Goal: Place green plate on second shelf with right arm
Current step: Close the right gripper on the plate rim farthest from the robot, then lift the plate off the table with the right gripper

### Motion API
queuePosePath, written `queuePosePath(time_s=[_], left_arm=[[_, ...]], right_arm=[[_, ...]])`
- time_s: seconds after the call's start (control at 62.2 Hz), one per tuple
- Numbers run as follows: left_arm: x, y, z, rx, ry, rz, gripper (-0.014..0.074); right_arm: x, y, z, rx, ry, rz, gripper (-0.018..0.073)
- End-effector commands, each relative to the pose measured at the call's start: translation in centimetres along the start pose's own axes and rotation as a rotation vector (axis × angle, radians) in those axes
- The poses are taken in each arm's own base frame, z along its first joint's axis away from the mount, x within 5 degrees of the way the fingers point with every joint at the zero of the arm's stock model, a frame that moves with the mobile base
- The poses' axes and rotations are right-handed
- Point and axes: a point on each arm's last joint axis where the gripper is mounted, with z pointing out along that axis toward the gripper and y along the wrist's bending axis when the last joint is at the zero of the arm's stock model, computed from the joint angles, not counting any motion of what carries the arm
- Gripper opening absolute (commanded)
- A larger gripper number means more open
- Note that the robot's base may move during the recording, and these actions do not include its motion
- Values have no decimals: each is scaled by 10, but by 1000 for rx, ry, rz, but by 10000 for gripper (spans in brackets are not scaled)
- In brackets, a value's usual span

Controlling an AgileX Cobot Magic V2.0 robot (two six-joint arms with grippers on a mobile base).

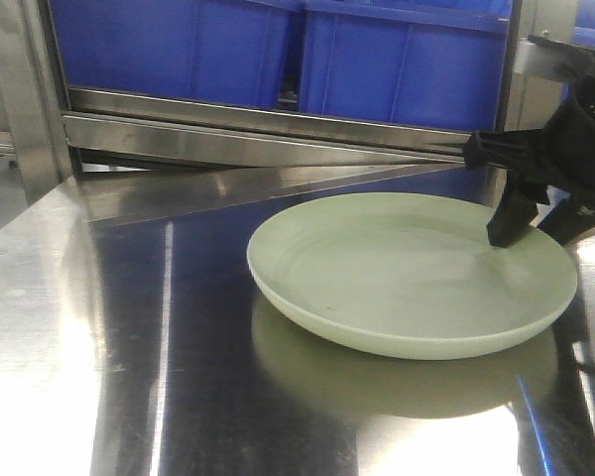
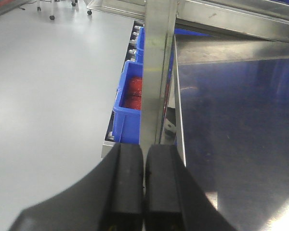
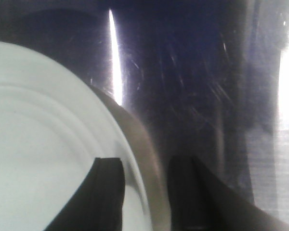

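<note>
1. While the green plate (image 1: pixel 407 273) lies flat on the steel shelf (image 1: pixel 129 347), the right gripper (image 3: pixel 144 161) straddles its right rim, spread.
2. It looks stiff, light and slick; pinch the rim.
3. Well apart from it, the left gripper (image 2: pixel 144 149) is pressed together.

The green plate (image 1: pixel 407 278) is pale sage, matte, round and shallow, with a raised rim and faint concentric rings. It lies flat, right side up. Its rim runs up between the parted fingers of the right gripper (image 1: pixel 535 226) — one finger over the plate's inside, the other outside the rim — and most of the plate spreads away to the claw's left.
</note>
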Motion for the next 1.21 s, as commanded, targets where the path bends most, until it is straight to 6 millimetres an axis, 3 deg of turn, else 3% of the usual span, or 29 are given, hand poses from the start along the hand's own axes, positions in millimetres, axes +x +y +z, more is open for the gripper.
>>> queuePosePath(time_s=[0.0,0.306,0.482,0.675,0.82,0.965,1.19], left_arm=[[3,-1,2,20,-55,3,124],[3,-1,2,20,-55,3,124],[3,-1,2,20,-55,3,124],[3,-1,2,20,-55,3,124],[3,-1,2,20,-55,3,124],[3,-1,2,20,-55,3,124],[3,-1,2,20,-55,3,124]], right_arm=[[-17,5,-12,-19,-94,-20,349],[-12,4,-3,-9,-47,-18,327],[-8,2,2,-2,-6,-17,231],[-8,2,2,-3,-4,-17,44],[-10,4,-4,-9,-25,-19,57],[-17,7,-24,-28,-93,-24,57],[-32,16,-81,-85,-300,-37,57]])
